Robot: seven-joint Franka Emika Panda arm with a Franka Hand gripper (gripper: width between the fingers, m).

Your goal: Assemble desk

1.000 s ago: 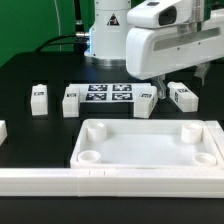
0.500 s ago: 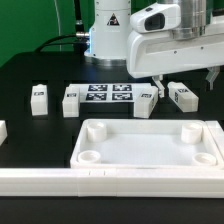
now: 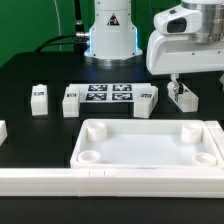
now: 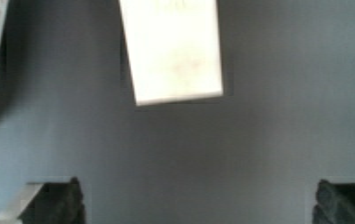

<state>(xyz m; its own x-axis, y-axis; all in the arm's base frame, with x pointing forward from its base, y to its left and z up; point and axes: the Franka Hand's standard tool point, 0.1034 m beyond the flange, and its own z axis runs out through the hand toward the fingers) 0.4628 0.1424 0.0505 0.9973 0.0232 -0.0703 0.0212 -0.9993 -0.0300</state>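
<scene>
1. The jaws stand wide open and hold nothing. In the wrist view the two dark fingertips (image 4: 49,203) are far from each other, with bare black worktop (image 4: 192,150) between them.
2. A white nearest leg (image 4: 174,48) (image 3: 183,96) lies on the worktop just below the jaws, at the exterior view's right; nothing touches it.
3. The second leg (image 3: 146,99) and the third leg (image 3: 70,101) lie at the two ends of the marker board (image 3: 108,97). The leftmost leg (image 3: 39,98) lies apart from them.
4. The tabletop (image 3: 150,150) lies flat, rim up, nearer the camera, well apart from the jaws.
5. A long white rail (image 3: 60,182) lies in front of it.
</scene>
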